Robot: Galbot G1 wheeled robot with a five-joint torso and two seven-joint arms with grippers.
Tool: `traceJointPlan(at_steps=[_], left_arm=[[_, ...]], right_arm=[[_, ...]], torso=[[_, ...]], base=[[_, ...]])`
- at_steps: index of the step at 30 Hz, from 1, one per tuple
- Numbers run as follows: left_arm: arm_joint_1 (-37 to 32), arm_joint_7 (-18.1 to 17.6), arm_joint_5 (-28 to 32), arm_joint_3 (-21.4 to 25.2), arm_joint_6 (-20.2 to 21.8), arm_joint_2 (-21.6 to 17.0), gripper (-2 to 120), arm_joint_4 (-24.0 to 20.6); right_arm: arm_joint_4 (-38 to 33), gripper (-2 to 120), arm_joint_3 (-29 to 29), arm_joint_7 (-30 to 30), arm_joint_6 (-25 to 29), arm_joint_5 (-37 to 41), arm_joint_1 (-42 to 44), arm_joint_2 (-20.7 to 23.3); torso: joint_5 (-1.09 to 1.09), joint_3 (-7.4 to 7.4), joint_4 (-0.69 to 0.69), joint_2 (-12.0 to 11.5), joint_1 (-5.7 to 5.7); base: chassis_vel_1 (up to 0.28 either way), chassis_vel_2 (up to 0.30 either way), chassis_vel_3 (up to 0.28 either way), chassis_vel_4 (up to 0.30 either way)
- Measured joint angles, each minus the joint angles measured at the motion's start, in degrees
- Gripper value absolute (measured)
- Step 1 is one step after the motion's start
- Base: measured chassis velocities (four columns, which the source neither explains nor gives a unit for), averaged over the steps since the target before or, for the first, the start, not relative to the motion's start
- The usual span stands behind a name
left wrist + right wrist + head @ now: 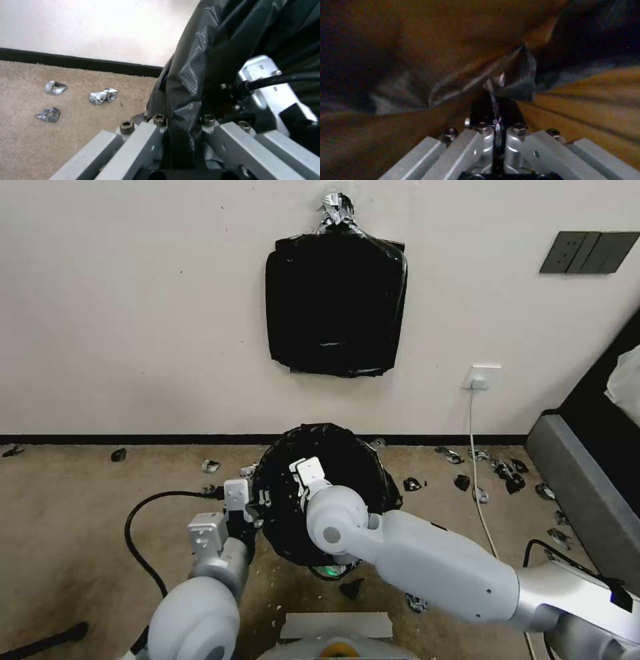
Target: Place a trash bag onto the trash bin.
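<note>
The black glossy trash bag (340,460) is draped over the trash bin, whose greenish base (331,569) peeks out below the film. At the bag's left rim, my left gripper (260,508) is shut on the film; the left wrist view shows the wrinkled trash bag (190,75) pinched in the left gripper (181,132). My right arm reaches down into the bag's mouth, right gripper (300,473) inside near the left rim. Up close, the right gripper (494,90) is shut on a grey fold of film (520,75).
A thick bundle of black bags (335,307) hangs on the wall behind the bin. Small foil-like scraps (467,480) litter the carpet. A white cable (477,460) runs down from a wall socket, a black cable (133,533) loops at left, grey furniture (587,500) stands at right.
</note>
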State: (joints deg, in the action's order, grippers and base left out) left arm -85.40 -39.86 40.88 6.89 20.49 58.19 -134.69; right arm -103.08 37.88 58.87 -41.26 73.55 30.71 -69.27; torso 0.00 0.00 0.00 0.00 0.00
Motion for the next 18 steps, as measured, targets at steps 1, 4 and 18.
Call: traceJointPlan(at_steps=[1, 4, 18], left_arm=[[-0.1, 0.0, 0.3, 0.0, 0.0, 0.0, 4, -0.2], [-0.3, 0.0, 0.4, 0.0, 0.0, 0.0, 4, -0.4], [-0.5, -1.5, 3.5, 1.1, 0.9, 0.4, 4, 0.4]], right_arm=[[0.1, 0, -0.1, -0.1, 0.0, 0.0, 0.2, 0.1], [0.2, 0, -0.2, -0.3, 0.0, -0.1, 0.3, 0.3], [-6.3, 0, -1.6, -1.7, 0.0, 1.3, 1.3, 4.3]], torso=[[0.00, 0.00, 0.00, 0.0, 0.00], [0.00, 0.00, 0.00, 0.0, 0.00], [0.02, 0.00, 0.01, 0.0, 0.00]], base=[[0.000, 0.000, 0.000, 0.000], [0.000, 0.000, 0.000, 0.000], [0.000, 0.000, 0.000, 0.000]])
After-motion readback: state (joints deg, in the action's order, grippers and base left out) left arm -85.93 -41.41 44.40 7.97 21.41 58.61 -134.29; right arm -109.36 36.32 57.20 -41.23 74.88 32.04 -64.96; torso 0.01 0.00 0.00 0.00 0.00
